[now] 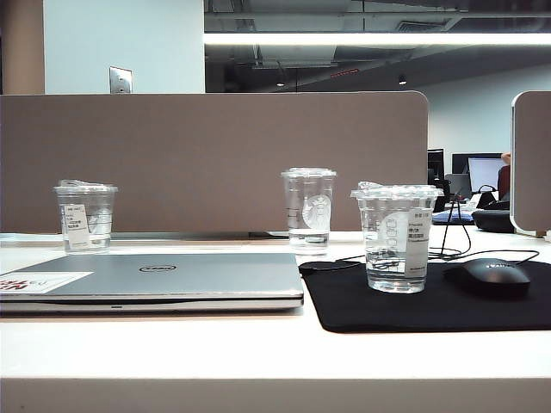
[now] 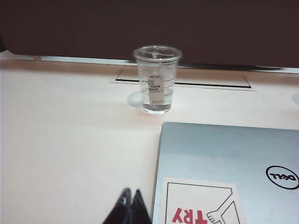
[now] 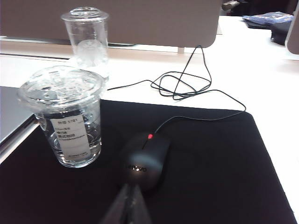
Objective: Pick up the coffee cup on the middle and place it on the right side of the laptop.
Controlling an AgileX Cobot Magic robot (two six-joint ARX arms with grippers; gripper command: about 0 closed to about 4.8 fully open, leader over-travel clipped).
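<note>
The coffee cup (image 1: pixel 397 237) is seen upright on the black mat (image 1: pixel 430 301), just right of the laptop (image 1: pixel 155 280) and near the mouse (image 1: pixel 493 277), so placement looks done already. Left gripper (image 2: pixel 128 207) is clenched, empty, beside the laptop's edge w/ the narrow-label cup (image 2: pixel 157 78) ahead. Right gripper (image 3: pixel 130 205) is clenched, empty, low by the mouse. Nothing is held. For the closing step, both arms should be kept clear of the cup and the cable (image 3: pixel 187 86); any retreat is best made up and back, slowly, w/o brushing the lid.
</note>
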